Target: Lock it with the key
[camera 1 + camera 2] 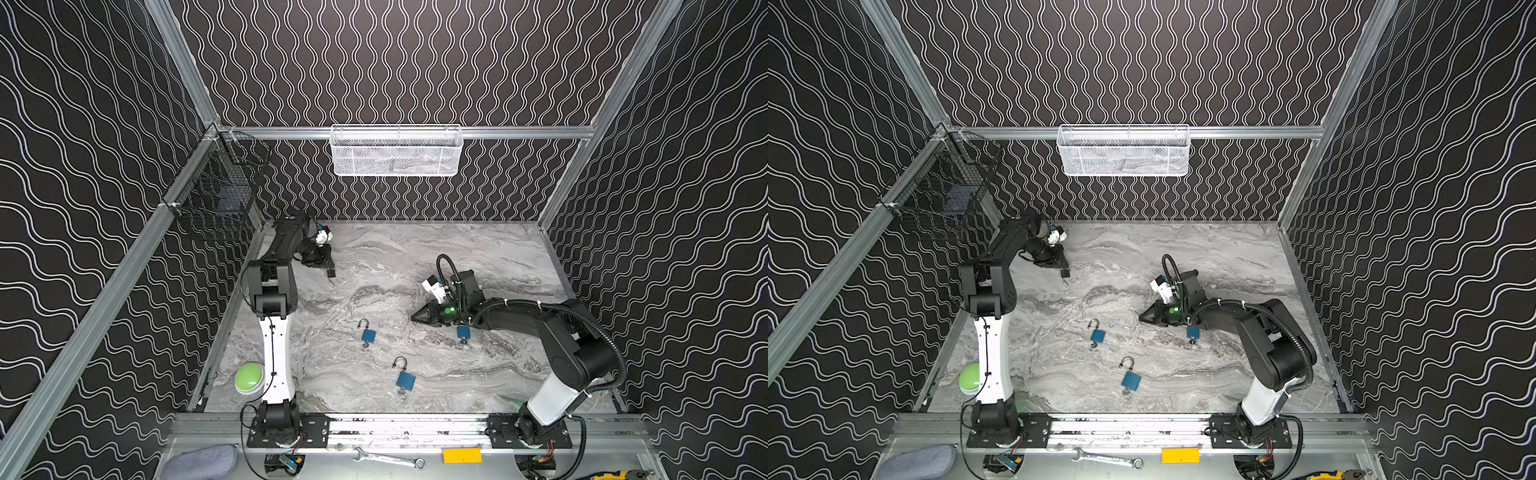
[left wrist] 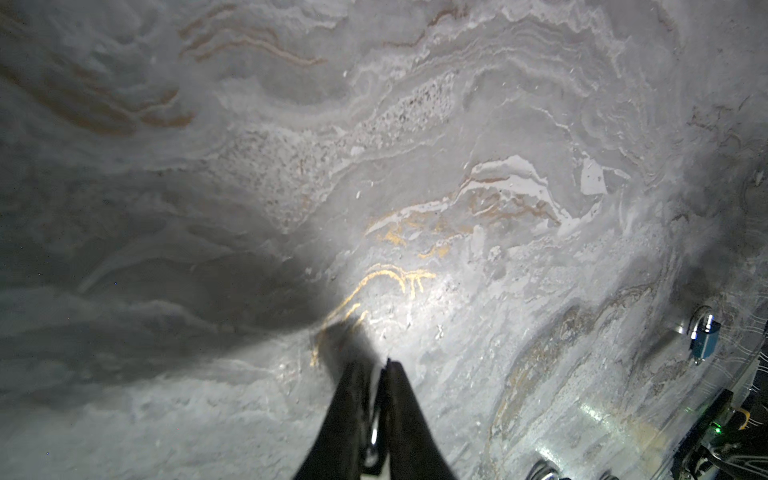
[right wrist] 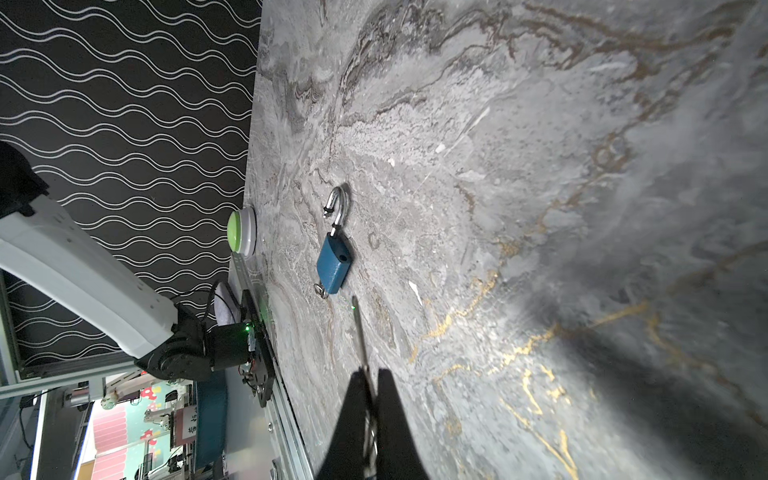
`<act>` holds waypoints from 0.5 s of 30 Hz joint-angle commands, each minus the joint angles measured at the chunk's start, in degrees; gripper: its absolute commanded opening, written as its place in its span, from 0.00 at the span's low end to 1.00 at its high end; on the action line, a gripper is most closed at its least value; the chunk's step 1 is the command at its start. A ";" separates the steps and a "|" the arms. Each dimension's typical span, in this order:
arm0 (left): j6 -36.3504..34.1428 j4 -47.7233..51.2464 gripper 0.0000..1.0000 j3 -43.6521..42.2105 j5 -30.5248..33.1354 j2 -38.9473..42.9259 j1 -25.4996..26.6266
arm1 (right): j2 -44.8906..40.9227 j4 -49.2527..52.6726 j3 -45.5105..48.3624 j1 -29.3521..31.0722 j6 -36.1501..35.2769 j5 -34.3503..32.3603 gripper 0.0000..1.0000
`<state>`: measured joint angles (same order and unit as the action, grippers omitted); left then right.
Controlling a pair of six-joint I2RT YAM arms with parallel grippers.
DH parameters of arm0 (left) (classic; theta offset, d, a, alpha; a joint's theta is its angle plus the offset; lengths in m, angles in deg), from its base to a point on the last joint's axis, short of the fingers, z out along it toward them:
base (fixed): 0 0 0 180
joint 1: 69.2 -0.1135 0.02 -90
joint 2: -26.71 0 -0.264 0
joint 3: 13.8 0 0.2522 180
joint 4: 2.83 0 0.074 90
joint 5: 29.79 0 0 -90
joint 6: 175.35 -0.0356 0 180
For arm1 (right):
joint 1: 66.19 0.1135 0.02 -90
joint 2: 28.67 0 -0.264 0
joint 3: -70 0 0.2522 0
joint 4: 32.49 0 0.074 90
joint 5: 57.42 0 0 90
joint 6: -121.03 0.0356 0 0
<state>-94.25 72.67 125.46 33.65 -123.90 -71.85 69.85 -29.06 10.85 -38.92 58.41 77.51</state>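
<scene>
Only in the right wrist view: a key (image 3: 360, 332) pinched in the closed right gripper (image 3: 371, 372), tip near the blue padlock (image 3: 333, 264). Lies flat on the bench (image 3: 540, 166) at mid frame, silver loop (image 3: 340, 203) open. In a top view, also a second padlock (image 1: 405, 379), lower middle. Nearly closed left gripper (image 2: 380, 364); cannot tell if holding anything.

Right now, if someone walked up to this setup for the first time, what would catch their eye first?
Three blue padlocks lie scattered on the grey marble table. The right gripper, near the middle, is shut on a key pointing toward one padlock whose shackle stands open. A green button sits at the table's near left corner.
</scene>
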 commanded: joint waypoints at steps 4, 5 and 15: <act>1.26 -1.05 0.22 0.97 1.30 -0.81 0.11 | 0.18 -2.42 0.39 0.09 -0.05 0.86 0.00; 1.41 -0.92 0.23 1.20 1.27 -1.02 0.28 | 0.10 -2.49 0.45 0.07 0.02 0.86 0.00; 3.05 -1.18 0.32 2.73 3.60 -2.69 1.50 | -0.17 -2.82 1.06 0.07 0.18 0.87 0.00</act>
<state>-92.24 72.34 127.23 35.46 -126.30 -70.56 69.98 -30.83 11.72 -38.92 58.65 77.73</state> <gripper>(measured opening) 0.314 0.063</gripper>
